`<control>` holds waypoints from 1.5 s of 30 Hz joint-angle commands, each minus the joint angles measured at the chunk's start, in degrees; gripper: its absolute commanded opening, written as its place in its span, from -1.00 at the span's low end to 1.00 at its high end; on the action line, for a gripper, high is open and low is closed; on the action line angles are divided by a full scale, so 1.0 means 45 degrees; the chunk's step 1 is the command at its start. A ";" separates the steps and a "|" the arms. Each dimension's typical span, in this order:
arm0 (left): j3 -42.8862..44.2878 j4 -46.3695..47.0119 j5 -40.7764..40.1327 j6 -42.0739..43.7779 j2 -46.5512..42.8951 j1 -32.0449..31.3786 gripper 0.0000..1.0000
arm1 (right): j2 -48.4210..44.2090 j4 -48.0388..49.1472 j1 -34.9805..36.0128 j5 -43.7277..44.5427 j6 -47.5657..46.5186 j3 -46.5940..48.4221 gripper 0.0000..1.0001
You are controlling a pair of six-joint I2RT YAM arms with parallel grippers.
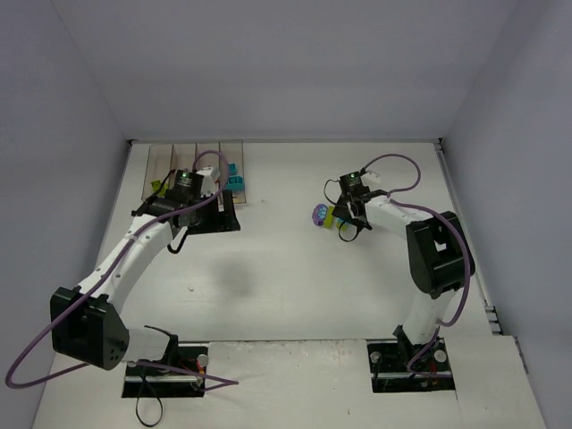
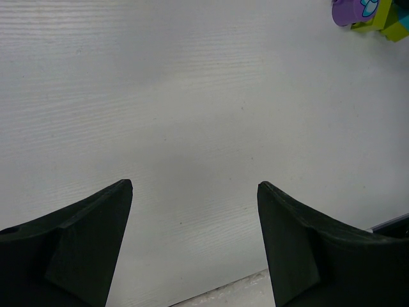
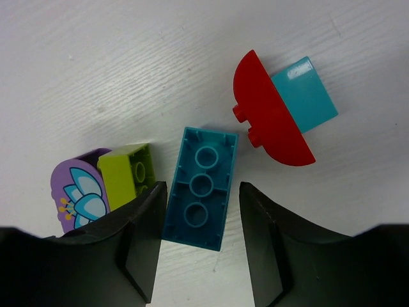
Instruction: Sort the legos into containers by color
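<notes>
1. Straddling upside-down teal brick (image 3: 199,188) on worktop (image 3: 96,64) with right end effector (image 3: 202,185), set close either side; cannot tell whether clamped
2. Squeeze long sides squarely, avoiding lime brick (image 3: 124,173) at 9 o'clock and red half-round (image 3: 271,121) at 1 o'clock
3. Lift straight, carry to containers (image 1: 161,165) at 10 o'clock
4. Leave left end effector (image 2: 195,185) out: apart, empty

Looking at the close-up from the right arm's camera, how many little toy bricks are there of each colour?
Teal-blue plastic bricks: 2 (upside-down rectangular brick, smooth sloped brick)
Red half-round plastic brick: 1
Lime green plastic brick: 1
Purple plastic brick with a flower print: 1
Total: 5
</notes>
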 commanded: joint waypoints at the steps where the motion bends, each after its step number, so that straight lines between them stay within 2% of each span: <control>1: 0.0626 0.0517 -0.0023 -0.0115 -0.0035 -0.0062 0.45 | 0.0007 -0.0245 0.0016 0.0431 0.0133 0.0243 -0.11; 3: 0.0645 0.0536 -0.0023 -0.0134 -0.0016 -0.0081 0.45 | -0.0051 -0.0246 0.0016 0.0490 0.0114 0.0204 -0.24; 4: 0.0664 0.0517 -0.0003 -0.0134 0.0003 -0.0081 0.45 | -0.0129 -0.0245 0.0016 0.0509 0.0056 0.0204 -0.41; 6: 0.0723 0.0517 -0.0003 -0.0115 0.0004 -0.0081 0.45 | -0.0227 -0.0265 0.0016 0.0548 -0.0081 0.0262 -0.57; 7: 0.0743 0.0517 -0.0022 -0.0115 0.0023 -0.0081 0.45 | -0.0343 -0.0265 0.0016 0.0549 -0.0178 0.0301 -0.73; 10: 0.0840 0.0536 0.0055 -0.0115 0.0062 -0.0081 0.45 | -0.0714 -0.0207 0.0075 0.0588 -0.0685 0.0477 -0.94; 12: 0.0899 0.0536 0.0191 -0.0115 0.0101 -0.0062 0.45 | -0.0910 -0.0148 0.0191 0.0413 -0.1347 0.0652 -0.99; 15: 0.1016 0.0634 0.0426 -0.0134 0.0101 -0.0140 0.45 | -0.1515 0.0280 0.0250 -0.0035 -0.2168 0.0498 -1.00; 18: 0.1016 0.1217 0.1030 -0.0251 -0.0054 -0.0218 0.45 | -0.3072 0.2537 0.0212 -0.1634 -0.2697 -0.0396 -1.00; 19: 0.0939 0.1394 0.1574 -0.0329 -0.0113 -0.0257 0.45 | -0.3407 0.3069 0.0192 -0.3031 -0.2834 -0.0653 -1.00; 24: 0.0334 0.3402 0.3295 -0.1383 -0.0328 -0.0257 0.45 | -0.4620 0.5920 0.0192 -0.6536 -0.3148 -0.1339 -1.00; 25: 0.0255 0.3697 0.3704 -0.1558 -0.0328 -0.0257 0.45 | -0.4660 0.6216 0.0192 -0.7643 -0.3148 -0.1378 -1.00; 32: 0.0040 0.5746 0.4408 -0.2398 -0.0563 -0.0413 0.45 | -0.4603 0.9731 0.0231 -1.1553 -0.1607 -0.1768 -1.00; 39: -0.0350 0.8479 0.5659 -0.3142 -0.0485 -0.0413 0.45 | -0.3764 1.3675 0.0309 -1.4212 0.0111 -0.1868 -1.00; 45: -0.0546 1.0202 0.6110 -0.3415 -0.0660 -0.0413 0.43 | -0.3314 1.4928 0.0426 -1.5485 0.0621 -0.1282 -1.00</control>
